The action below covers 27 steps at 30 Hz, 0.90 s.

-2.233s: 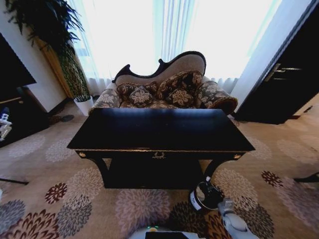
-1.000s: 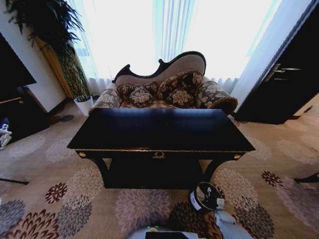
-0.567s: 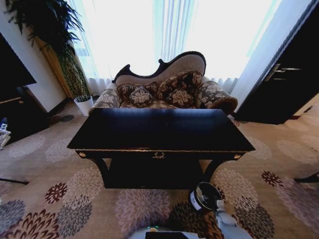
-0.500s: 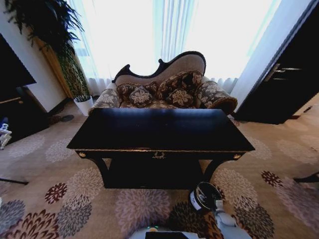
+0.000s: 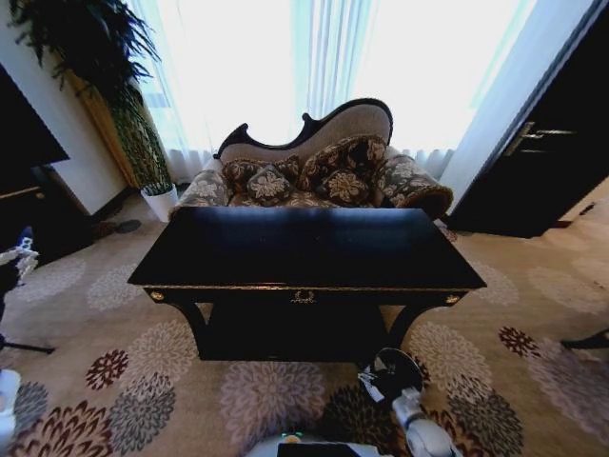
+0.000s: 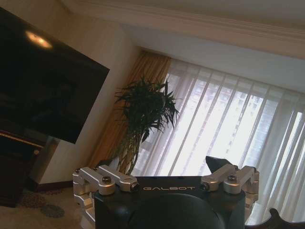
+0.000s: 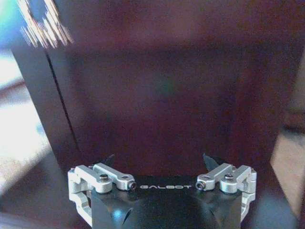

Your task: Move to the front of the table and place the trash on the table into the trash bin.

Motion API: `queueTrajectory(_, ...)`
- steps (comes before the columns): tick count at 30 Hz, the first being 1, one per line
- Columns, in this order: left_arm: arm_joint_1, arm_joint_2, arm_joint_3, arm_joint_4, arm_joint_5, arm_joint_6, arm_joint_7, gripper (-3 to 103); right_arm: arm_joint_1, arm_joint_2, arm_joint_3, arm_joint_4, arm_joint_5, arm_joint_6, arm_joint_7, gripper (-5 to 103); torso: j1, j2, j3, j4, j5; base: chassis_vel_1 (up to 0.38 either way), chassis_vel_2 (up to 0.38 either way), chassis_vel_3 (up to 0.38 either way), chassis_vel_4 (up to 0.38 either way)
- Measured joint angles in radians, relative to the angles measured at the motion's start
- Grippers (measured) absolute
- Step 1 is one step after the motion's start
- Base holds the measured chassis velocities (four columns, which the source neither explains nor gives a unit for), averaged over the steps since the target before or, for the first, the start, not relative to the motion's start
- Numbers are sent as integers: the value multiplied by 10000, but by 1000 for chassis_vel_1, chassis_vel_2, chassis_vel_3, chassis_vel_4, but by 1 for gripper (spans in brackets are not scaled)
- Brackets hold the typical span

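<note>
The glossy black table (image 5: 306, 249) stands straight ahead, its gold ornament (image 5: 304, 297) facing me and its top bare. The trash is out of view. On the carpet by the table's front right leg stands the small dark trash bin (image 5: 397, 369) with its white label. My right gripper (image 5: 407, 409) hovers over the left edge of the bin; in the right wrist view this gripper (image 7: 159, 161) is open and empty, facing a dark glossy surface. Out to the left, my left gripper (image 6: 164, 168) is open and empty, pointing toward the curtains.
An ornate sofa (image 5: 319, 167) stands behind the table. At the back left are a tall plant (image 5: 105, 67) and its white pot (image 5: 160, 200). A dark cabinet (image 5: 29, 205) sits at the left, a dark door (image 5: 552, 152) at the right. Patterned carpet (image 5: 143, 381) surrounds the table.
My right arm has moved up and slightly left at the bottom of the head view, its gripper over the bin. Part of my left arm has shifted at the left edge. The table and bin stay put.
</note>
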Motion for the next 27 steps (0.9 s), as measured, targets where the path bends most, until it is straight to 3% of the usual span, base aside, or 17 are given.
queueTrajectory(11,-51,-13,1,0,-14,2,35,100,-1426,231,575,3546,644,-168,285,100,0,0,0,1,-1,0,0,0,0)
queueTrajectory(19,115,298,130,0,-232,43,58,100,-1282,85,1393,5501,1630,-576,1303,100,-2,0,0,2,0,0,0,0,0)
queueTrajectory(22,233,812,264,0,-502,173,32,100,-479,-492,1943,6267,2137,-1190,2269,100,0,0,1,2,1,0,0,0,0)
queueTrajectory(27,434,1121,266,0,-516,180,236,100,321,-1307,2819,6660,2294,-1568,2457,100,1,0,2,3,3,0,0,0,0)
